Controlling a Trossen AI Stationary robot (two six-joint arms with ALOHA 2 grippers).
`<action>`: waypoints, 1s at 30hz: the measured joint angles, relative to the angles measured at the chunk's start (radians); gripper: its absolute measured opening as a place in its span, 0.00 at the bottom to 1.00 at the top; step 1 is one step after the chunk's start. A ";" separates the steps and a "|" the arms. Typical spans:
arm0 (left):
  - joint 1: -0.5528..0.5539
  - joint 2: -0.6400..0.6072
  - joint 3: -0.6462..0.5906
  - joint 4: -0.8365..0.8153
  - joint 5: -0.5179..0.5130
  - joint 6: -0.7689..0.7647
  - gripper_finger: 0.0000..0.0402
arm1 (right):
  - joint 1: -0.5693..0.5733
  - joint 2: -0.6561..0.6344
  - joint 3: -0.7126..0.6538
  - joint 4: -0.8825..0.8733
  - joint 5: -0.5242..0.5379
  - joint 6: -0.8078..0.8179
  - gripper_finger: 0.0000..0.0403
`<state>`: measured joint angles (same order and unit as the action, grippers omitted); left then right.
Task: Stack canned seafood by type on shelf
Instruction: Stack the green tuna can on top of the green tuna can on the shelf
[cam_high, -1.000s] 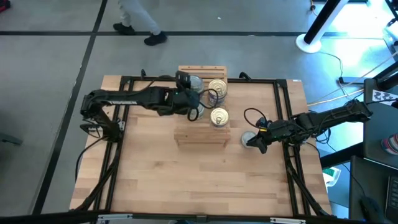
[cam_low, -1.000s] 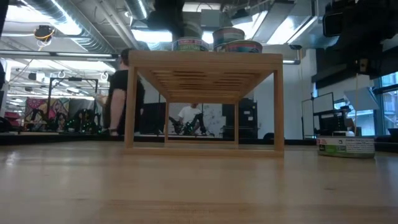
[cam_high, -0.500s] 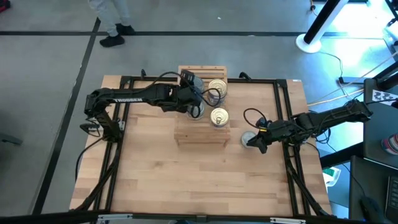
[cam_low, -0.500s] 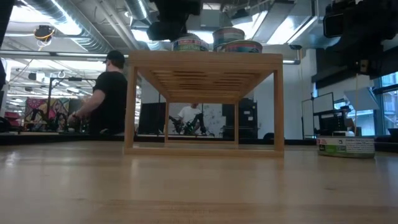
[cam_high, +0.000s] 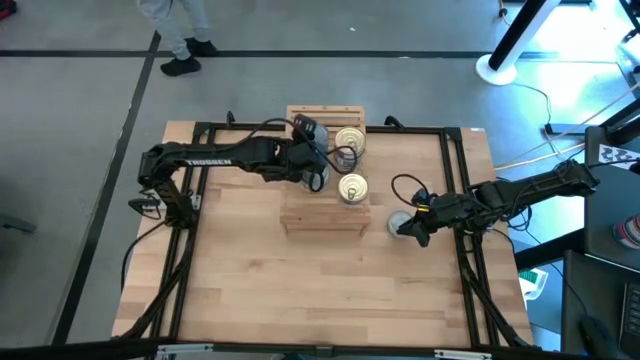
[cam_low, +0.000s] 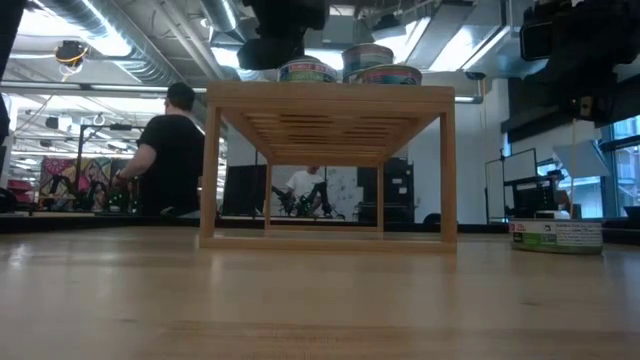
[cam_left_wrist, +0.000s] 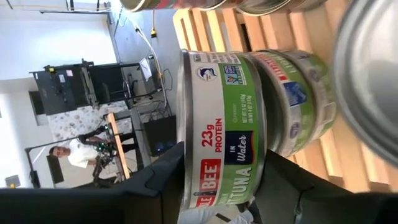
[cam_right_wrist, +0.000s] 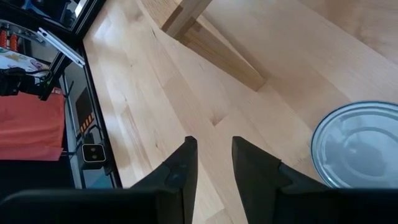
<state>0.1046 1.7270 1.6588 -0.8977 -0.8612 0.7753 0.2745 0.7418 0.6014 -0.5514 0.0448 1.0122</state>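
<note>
The light-wood shelf (cam_high: 322, 222) (cam_low: 330, 95) stands mid-table with several tins on its slats, two of them gold-topped (cam_high: 351, 187) (cam_high: 350, 140). My left gripper (cam_high: 316, 176) (cam_left_wrist: 224, 183) reaches over the shelf's left part, shut on a green-labelled tuna tin (cam_left_wrist: 224, 124). A second green-labelled tin (cam_left_wrist: 301, 93) sits just below it on the slats. Right of the shelf, a silver-topped tin (cam_high: 400, 224) (cam_low: 556, 235) (cam_right_wrist: 357, 146) rests on the tabletop. My right gripper (cam_high: 410, 232) (cam_right_wrist: 214, 158) hovers beside that tin, its fingers a narrow gap apart, touching nothing. My left gripper pinches the tuna tin across its height, one finger (cam_left_wrist: 168, 180) at the top rim (cam_left_wrist: 186, 168) and the other finger (cam_left_wrist: 283, 186) at the bottom edge (cam_left_wrist: 261, 168). It comes in slanting down from the table's left. The tin is upright; whether it rests on the tin below, I cannot tell.
Dark frame rails (cam_high: 200, 128) run around the wooden tabletop (cam_high: 300, 290). The near half of the table is bare wood. A person (cam_low: 165, 150) stands in the room beyond, and another person's legs (cam_high: 185, 40) show on the floor past the far edge.
My left arm has swung its forearm a little toward the far edge, and its gripper has sunk slightly over the shelf, still shut on the tin. The person beyond the table has walked toward the left.
</note>
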 joint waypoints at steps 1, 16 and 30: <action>-0.002 0.000 0.000 -0.003 0.001 -0.005 0.40 | 0.000 0.000 0.000 0.000 0.000 0.000 0.25; -0.011 0.002 -0.001 -0.007 -0.001 -0.050 0.54 | 0.000 0.000 0.000 0.000 -0.001 0.000 0.25; -0.015 -0.009 -0.001 -0.025 -0.013 -0.062 0.54 | 0.000 0.000 0.000 0.001 -0.003 0.000 0.25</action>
<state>0.0898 1.7184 1.6577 -0.9231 -0.8738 0.7133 0.2745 0.7422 0.6014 -0.5507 0.0418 1.0126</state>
